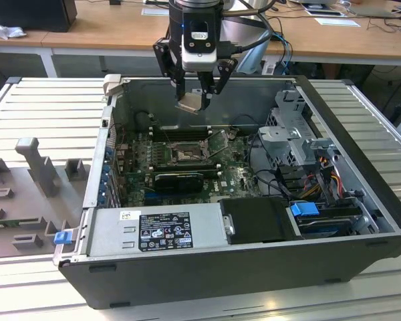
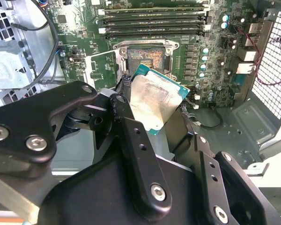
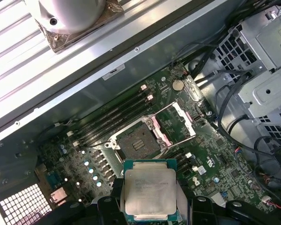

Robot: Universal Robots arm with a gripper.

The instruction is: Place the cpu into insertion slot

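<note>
Black fingers [image 1: 181,85] grip small flat silver-grey square cpu [image 1: 190,102], tilted; open silver metal-framed insertion slot [image 1: 187,155] lies below, well apart.

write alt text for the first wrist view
The claw holds the cpu, silver top showing, over an open computer case. On the green motherboard beneath lies the empty insertion slot, its metal frame swung open, beside long black memory slots.
</note>
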